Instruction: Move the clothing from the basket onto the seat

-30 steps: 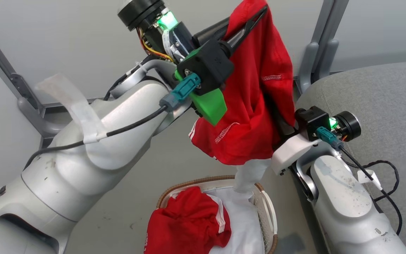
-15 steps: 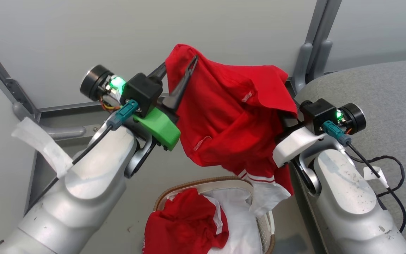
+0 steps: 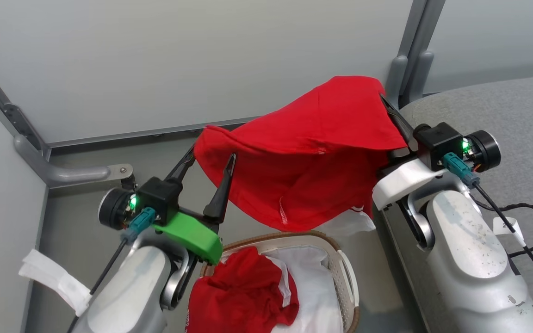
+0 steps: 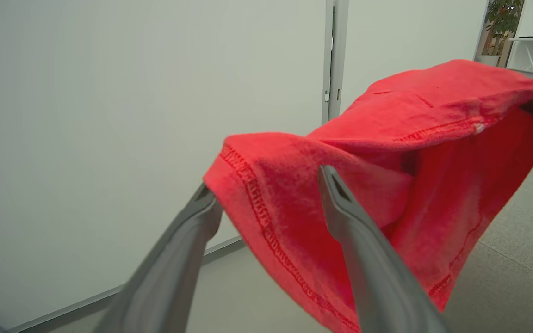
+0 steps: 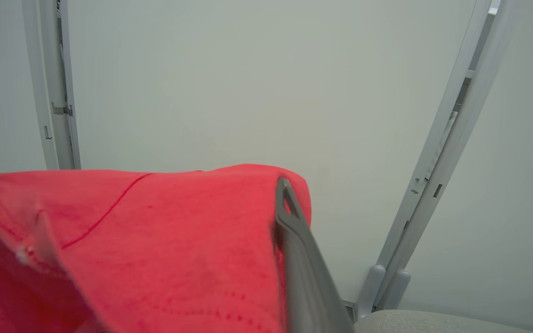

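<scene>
Left arm dropped low since a moment ago, so the clothing (image 3: 312,152) now hangs stretched above the basket (image 3: 347,273), beside the seat (image 3: 502,106). Left end effector (image 3: 212,155): fingers spread wide, hem between them. Right end effector (image 3: 387,108): buried in fabric, can't tell.

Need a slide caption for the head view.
Red garment spans from the open left tool to the right tool above the basket, which holds a second garment; sofa at right.
</scene>
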